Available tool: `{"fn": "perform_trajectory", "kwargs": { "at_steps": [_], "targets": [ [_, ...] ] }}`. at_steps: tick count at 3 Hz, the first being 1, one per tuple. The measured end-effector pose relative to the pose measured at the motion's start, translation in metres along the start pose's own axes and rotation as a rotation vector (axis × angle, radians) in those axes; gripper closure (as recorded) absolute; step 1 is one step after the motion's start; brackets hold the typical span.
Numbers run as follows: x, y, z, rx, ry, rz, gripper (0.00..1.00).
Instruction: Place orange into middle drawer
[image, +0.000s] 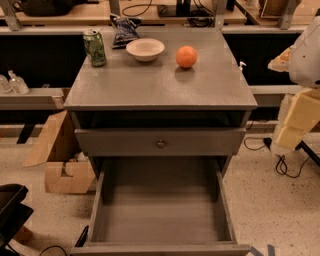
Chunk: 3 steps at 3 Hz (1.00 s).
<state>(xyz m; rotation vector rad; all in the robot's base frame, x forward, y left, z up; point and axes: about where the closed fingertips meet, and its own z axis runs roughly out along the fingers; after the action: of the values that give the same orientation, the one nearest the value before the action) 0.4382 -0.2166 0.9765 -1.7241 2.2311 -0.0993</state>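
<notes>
The orange (186, 56) sits on the grey cabinet top (160, 85), towards the back right, beside a white bowl (145, 49). The middle drawer (160, 212) is pulled wide open at the bottom of the camera view, and its bare grey floor is empty. My gripper (295, 122) is at the right edge of the view, off the cabinet's right side, roughly level with the cabinet top's front edge. It is well apart from the orange and holds nothing that I can see.
A green can (94, 47) and a dark chip bag (124, 30) stand at the back left of the top. A shut drawer front with a small knob (160, 143) is above the open drawer. Cardboard boxes (60, 155) lie on the floor to the left, cables (282, 165) to the right.
</notes>
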Motion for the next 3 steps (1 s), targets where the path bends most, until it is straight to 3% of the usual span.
{"fn": "perform_trajectory", "kwargs": {
  "at_steps": [1,2,3],
  "targets": [
    [-0.001,-0.002,-0.001,0.01,-0.005,-0.001,0.0],
    [-0.01,-0.039,0.013,0.099,-0.112,-0.002,0.0],
    [-0.022,-0.103,0.031,0.178,-0.23,0.008,0.0]
  ]
}}
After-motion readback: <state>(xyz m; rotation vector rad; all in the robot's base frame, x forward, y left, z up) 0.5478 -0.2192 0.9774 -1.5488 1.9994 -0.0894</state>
